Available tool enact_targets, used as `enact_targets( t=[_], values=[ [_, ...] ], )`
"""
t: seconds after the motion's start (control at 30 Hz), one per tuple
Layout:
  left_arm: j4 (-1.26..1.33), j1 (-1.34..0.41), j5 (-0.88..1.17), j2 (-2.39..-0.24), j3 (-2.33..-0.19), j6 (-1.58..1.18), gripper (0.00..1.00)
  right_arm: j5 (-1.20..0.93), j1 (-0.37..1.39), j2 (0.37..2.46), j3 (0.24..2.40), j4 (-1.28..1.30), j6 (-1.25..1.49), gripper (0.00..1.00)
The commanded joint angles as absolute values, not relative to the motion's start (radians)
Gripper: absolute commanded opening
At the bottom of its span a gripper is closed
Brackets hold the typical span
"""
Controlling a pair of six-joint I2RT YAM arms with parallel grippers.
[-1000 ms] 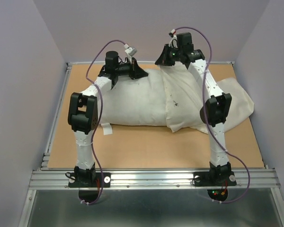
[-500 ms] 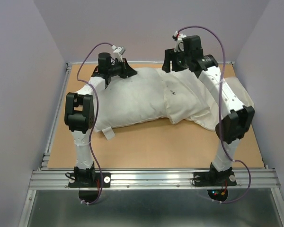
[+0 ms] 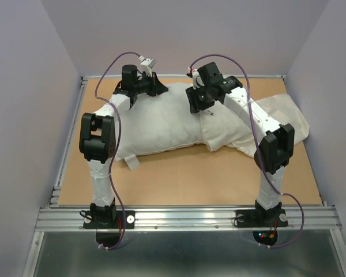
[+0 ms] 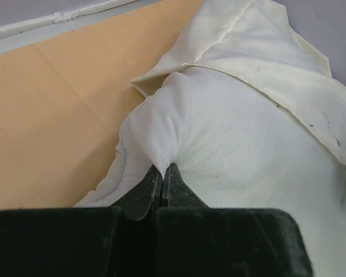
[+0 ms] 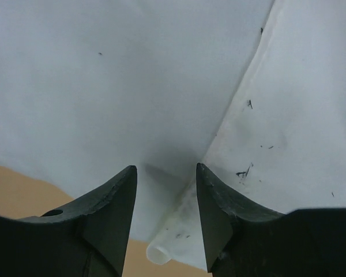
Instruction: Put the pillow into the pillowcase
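The puffy greyish-white pillow (image 3: 155, 124) lies across the board, its right end inside the wrinkled cream pillowcase (image 3: 288, 118). My left gripper (image 3: 155, 89) is at the pillow's far edge. In the left wrist view it (image 4: 162, 168) is shut on a pinch of the white pillow fabric (image 4: 230, 156), with the pillowcase's hemmed flap (image 4: 265, 52) beyond. My right gripper (image 3: 197, 104) hovers over the pillowcase's open edge. In the right wrist view it (image 5: 164, 168) stands open, astride the hem where the pillowcase (image 5: 300, 115) meets the pillow (image 5: 104, 86), gripping nothing.
A small white fabric tag (image 3: 131, 162) sticks out from the pillow's near left corner. Bare wooden board (image 3: 190, 179) lies between the pillow and the metal rail (image 3: 184, 218) at the arm bases. Purple walls close in on three sides.
The right gripper left the far edge of the pillowcase, opened, and swung nearer over the hem. The left gripper, still shut, shifted slightly left with the pillow.
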State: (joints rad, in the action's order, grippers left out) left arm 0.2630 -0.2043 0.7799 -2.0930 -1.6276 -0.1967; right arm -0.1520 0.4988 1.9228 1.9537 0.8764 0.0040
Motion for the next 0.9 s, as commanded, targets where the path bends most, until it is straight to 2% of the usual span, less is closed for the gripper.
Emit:
enact_targets(
  t=[0.0,0.43,0.7,0.87],
  values=[
    [0.302,-0.224,0.788,-1.991,-1.617,-0.17,0.0,-0.068,0.497,1.942,1.966,0.897,-0.021,0.52],
    [0.333,-0.23,0.792,-1.991,-1.604,-0.17,0.0,0.133,0.497,1.971,2.013,0.9,-0.031,0.44],
    [0.33,-0.23,0.796,-2.008,-1.628,-0.175,0.0,0.17,0.497,2.031,2.058,0.917,-0.043,0.36],
    [0.331,-0.232,0.802,-2.013,-1.631,-0.175,0.0,0.225,0.497,2.031,2.128,0.968,-0.054,0.39]
  ],
)
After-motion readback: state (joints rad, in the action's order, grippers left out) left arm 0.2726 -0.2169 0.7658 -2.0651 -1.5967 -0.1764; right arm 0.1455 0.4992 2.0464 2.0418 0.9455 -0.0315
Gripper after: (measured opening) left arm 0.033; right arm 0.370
